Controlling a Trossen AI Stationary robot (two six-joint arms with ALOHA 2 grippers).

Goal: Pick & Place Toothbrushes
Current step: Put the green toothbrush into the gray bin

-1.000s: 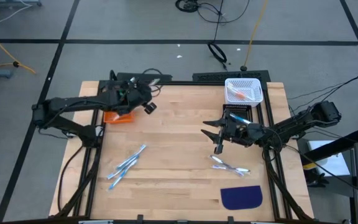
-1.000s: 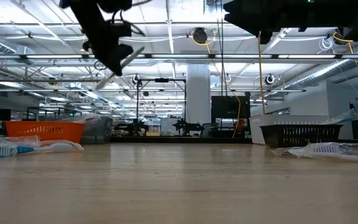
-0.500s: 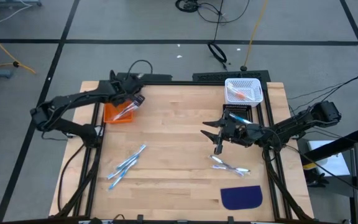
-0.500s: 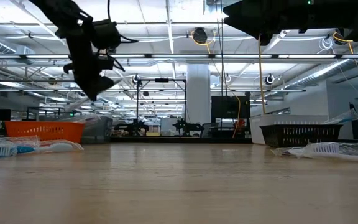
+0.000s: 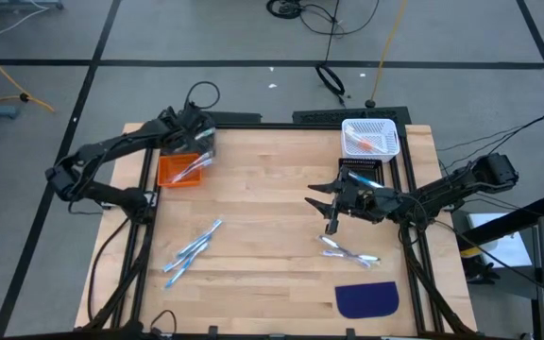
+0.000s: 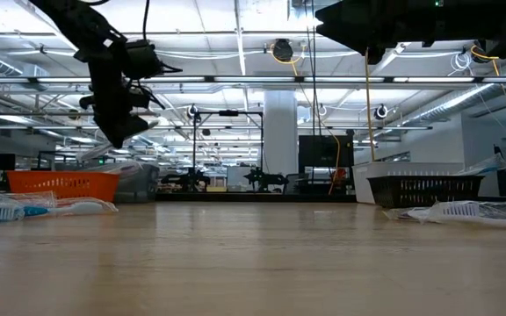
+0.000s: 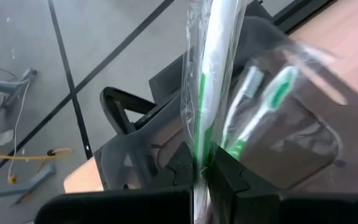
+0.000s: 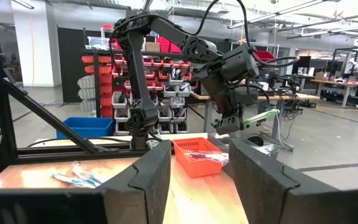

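Left tool [image 5: 199, 151] hangs above the grey see-through bin behind the orange bin [image 5: 177, 171] at the desk's [image 5: 263, 236] 10 o'clock corner, clenched on a wrapped toothbrush [image 7: 211, 68]; the left wrist view shows the clear sleeve and green-striped handle pinched between the fingers [image 7: 229, 174], and a second green brush shows beside it, though whether that one is held or only lies behind I cannot tell. Judged reason for the position: the brush is carried high enough to clear the bin's rim, so letting go would drop it inside. Seen from the right wrist, the brush [image 8: 258, 116] sticks out sideways from the left tool [image 8: 232, 121], held near one end, roughly level. In the high view a brush lying in the orange bin looks to run from about 2 o'clock down toward 8 o'clock, though bristle end from handle end cannot be told there. Right tool [image 5: 331, 216] waits mid-desk toward 3 o'clock, fingers [image 8: 148, 180] part open with nothing between them, just above a crossed pair of brushes [image 5: 349, 252] lying flat; likely staged for the next pick. More brushes [image 5: 192, 249] lie loose at 7 o'clock, axes slanting 1 to 7. White basket [image 5: 370, 138] at 1 o'clock holds some orange-accented ones. Blue mat [image 5: 366, 299] at 5 o'clock.
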